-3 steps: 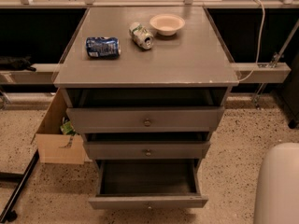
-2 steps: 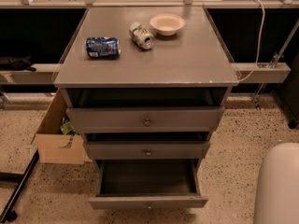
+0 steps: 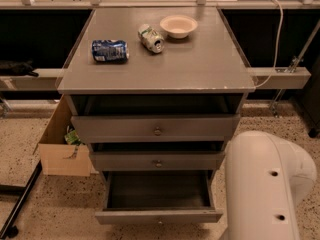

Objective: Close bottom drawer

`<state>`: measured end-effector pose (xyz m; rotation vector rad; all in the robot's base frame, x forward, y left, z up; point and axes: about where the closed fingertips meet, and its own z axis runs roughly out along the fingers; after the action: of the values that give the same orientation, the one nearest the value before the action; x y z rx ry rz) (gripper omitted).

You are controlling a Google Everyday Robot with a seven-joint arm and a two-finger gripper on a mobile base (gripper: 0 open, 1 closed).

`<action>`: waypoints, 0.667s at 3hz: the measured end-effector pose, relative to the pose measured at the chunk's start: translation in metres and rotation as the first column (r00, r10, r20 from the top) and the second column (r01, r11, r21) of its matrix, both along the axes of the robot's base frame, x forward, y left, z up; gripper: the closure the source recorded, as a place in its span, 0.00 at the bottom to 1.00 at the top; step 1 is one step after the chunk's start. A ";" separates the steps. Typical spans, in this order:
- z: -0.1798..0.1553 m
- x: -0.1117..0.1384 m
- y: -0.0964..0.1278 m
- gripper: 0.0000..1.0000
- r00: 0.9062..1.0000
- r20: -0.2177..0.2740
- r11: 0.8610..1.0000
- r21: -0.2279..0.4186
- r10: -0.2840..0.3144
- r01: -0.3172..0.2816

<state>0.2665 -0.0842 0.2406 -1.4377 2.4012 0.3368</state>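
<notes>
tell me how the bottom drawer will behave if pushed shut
The bottom drawer looks empty, so it probably slides in lightly. Its flat front is wide, so an off-centre push might skew or jam it; pushing near the middle seems safer. The tool is out of view; only the white arm shows at lower right.

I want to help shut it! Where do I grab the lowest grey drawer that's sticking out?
Take the bottom grey drawer by its flat front panel or small round knob, coming from the front, probably pushing straight in: it is pulled out toward the camera. The gripper is out of view; only the white arm shows lower right.
</notes>
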 end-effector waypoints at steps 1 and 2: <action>-0.012 0.037 0.033 1.00 1.000 0.015 0.999 -0.035 0.020 -0.019; -0.012 0.037 0.033 1.00 1.000 0.015 0.999 -0.035 0.020 -0.019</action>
<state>0.3031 -0.0513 0.2287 -1.4743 2.3933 0.2885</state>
